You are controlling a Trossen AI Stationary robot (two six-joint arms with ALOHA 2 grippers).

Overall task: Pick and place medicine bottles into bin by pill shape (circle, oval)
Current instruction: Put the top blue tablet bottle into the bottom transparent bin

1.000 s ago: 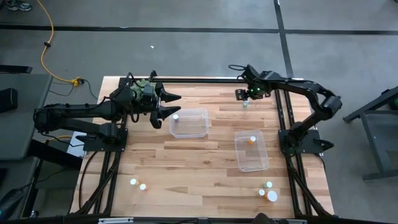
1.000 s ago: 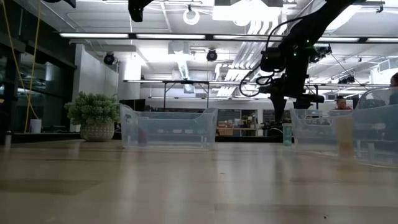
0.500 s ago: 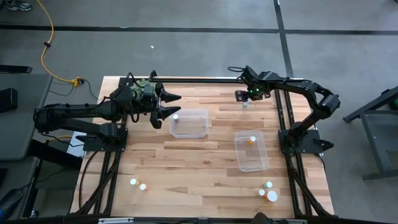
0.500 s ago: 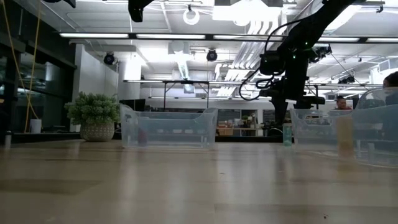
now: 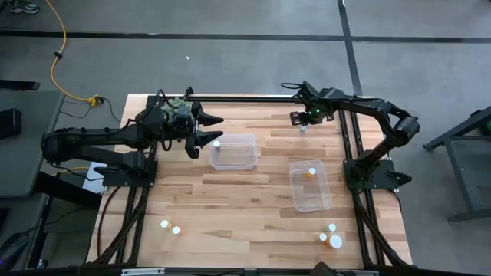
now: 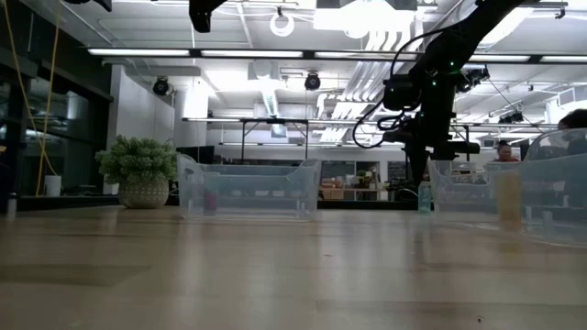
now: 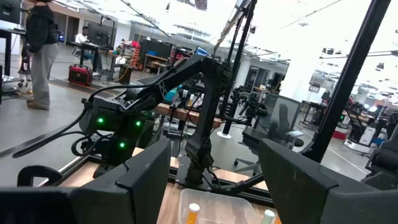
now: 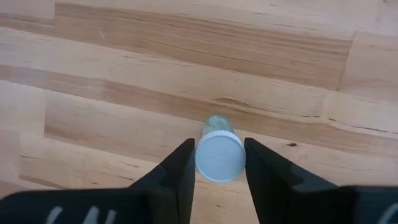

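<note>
We've got the right gripper (image 8: 219, 165) down over a green medicine bottle (image 8: 219, 152) at the table's (image 5: 253, 199) far edge, fingers (image 8: 180, 174) pressing both sides of its white cap. Nothing crowds it; the nearest clear bin (image 5: 233, 151) sits well apart. The left gripper (image 5: 205, 129) hangs partly open and empty beside that bin.

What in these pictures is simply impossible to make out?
- Pill shapes: every view, the medicine bottles are too small.
- Right fingers touching the green bottle: right wrist view, its cap hides the contact.
- Left gripper in the low view: cut off by the top edge.
- Near bin: low view, cut by the right edge.
</note>
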